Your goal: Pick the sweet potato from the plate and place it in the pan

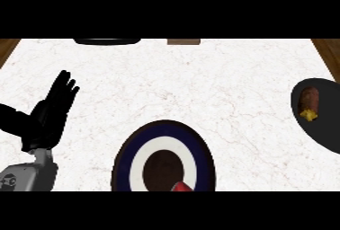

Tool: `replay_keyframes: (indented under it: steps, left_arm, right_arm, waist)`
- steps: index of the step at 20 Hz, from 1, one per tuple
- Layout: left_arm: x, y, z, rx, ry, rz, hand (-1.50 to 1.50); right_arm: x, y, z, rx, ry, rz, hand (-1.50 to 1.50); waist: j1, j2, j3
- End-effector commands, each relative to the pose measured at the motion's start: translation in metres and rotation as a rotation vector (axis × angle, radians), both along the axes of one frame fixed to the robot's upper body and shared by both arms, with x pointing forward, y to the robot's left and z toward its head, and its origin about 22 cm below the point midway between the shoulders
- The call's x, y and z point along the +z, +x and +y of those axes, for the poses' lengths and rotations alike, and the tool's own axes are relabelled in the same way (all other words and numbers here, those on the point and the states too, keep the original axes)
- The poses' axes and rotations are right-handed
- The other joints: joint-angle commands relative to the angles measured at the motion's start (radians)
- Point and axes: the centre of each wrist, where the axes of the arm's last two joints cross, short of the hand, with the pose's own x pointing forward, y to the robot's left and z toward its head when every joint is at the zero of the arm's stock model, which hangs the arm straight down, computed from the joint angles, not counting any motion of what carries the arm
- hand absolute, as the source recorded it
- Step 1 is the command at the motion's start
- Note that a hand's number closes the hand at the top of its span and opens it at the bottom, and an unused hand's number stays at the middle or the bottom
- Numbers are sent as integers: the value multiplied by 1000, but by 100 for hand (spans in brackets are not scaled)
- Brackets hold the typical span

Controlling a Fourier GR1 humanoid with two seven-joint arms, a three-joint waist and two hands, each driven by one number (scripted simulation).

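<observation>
Left hand [50, 110] raised open at the left of the frame, black fingers straight and pointing toward the upper edge, thumb spread out to the left, grey forearm entering from the lower left corner. Holding nothing, touching nothing, well apart from both dishes. Right hand nowhere in view.

At the right edge, a dark plate [325, 126], cut off by the frame's border, with the sweet potato [309, 102] lying on it near the upper left part of its floor: a brown, elongated shape standing roughly vertical in the frame, with a small yellow patch at its lower end. Resting on the plate's surface, clear of any hand.

At lower centre, a round plate [135, 152] with a dark blue rim, a white ring and a dark brown middle, partly cut by the lower edge. At its bottom edge, a small red object [181, 187], only its tip showing, too little visible to identify.

White marbled table [179, 76] filling most of the frame, wooden edging visible at the upper left and upper right corners. Along the upper edge, a dark rounded object [106, 41] at left of centre and a small brown block [183, 42] just right of centre, both mostly cropped.
</observation>
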Motion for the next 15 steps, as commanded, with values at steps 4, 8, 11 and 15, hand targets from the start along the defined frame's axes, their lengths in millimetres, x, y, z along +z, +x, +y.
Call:
replay_keyframes:
  steps: [4, 8, 11, 15]
  left_arm:
    - [9, -4, 9, 1, 6, -11, 0]
    - [-3, 0, -3, 7, 2, 2, 0]
    - [-4, 2, -6, 10, 9, 1, 0]
    - [-20, -12, 8, 7, -2, 17, 0]
  right_arm:
    - [1, -81, -36, 111, 181, -71, -150]
    - [21, -96, -48, 120, 149, -94, -150]
    - [14, -108, -48, 110, 125, -97, -150]
    - [-5, -127, -45, 75, 103, -76, -150]
  waist:
    - [-5, -4, 0]
    - [-6, -1, 1]
    - [-8, -4, 0]
    - [-1, -2, 2]
